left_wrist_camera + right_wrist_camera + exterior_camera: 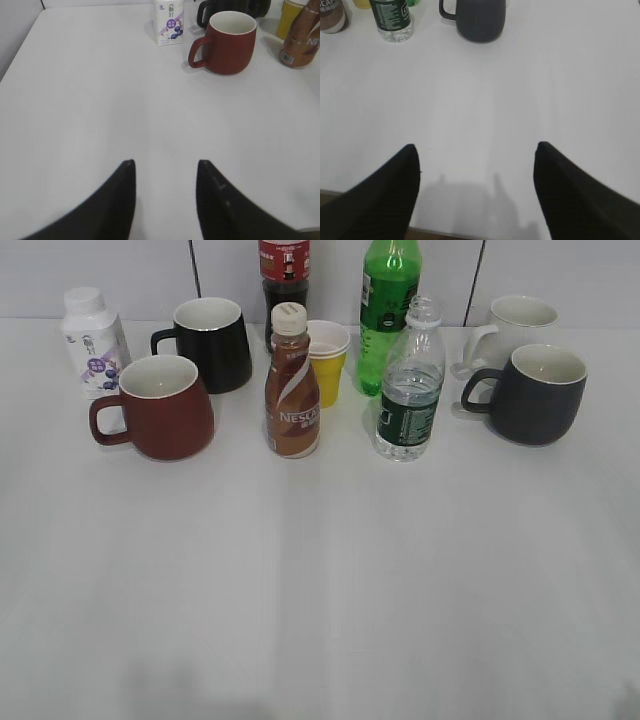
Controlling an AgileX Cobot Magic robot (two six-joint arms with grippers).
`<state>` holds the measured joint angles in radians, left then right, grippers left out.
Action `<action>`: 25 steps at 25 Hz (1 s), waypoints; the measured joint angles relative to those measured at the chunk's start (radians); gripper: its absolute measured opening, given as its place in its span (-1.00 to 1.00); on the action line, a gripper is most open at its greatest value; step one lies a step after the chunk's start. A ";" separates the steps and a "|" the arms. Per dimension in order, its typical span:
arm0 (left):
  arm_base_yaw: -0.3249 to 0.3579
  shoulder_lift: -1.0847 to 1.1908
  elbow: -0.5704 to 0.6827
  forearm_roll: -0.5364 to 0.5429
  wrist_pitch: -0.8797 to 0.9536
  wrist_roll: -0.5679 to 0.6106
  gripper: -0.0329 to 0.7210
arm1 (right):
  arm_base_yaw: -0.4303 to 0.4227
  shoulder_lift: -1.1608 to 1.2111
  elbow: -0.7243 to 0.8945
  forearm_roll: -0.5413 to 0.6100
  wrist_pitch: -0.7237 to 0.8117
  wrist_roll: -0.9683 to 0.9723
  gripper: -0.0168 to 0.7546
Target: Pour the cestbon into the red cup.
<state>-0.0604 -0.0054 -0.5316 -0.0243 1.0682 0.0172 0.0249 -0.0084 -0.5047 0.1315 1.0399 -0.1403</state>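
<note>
The cestbon (pixel 409 390), a clear ribbed water bottle with a dark green label and no cap, stands upright right of centre; its lower part shows in the right wrist view (pixel 393 19). The red cup (pixel 165 408), maroon with a white inside and handle to the left, stands at the left and shows in the left wrist view (pixel 229 42). My left gripper (pixel 165 162) is open and empty over bare table, well short of the cup. My right gripper (pixel 475 146) is open and empty near the table's front edge. Neither gripper shows in the exterior view.
A brown Nescafe bottle (pixel 292 385), a yellow paper cup (pixel 327 360), a green soda bottle (pixel 386 310), a dark cola bottle (pixel 284 270), a black mug (pixel 213 343), a white milk bottle (pixel 93 340), a dark grey mug (pixel 535 393) and a white mug (pixel 515 325) stand along the back.
</note>
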 joint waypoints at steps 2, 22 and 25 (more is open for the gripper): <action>0.000 0.000 0.000 0.000 0.000 0.000 -0.09 | 0.000 0.000 0.000 0.000 0.000 0.000 0.43; 0.000 0.000 0.000 0.000 0.000 0.000 -0.09 | 0.000 0.000 0.000 0.000 0.000 0.000 0.43; 0.000 0.000 0.000 -0.009 0.000 0.000 -0.09 | 0.000 0.000 0.000 0.000 0.000 0.000 0.43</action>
<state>-0.0604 -0.0054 -0.5316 -0.0338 1.0682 0.0172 0.0249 -0.0084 -0.5047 0.1315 1.0399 -0.1403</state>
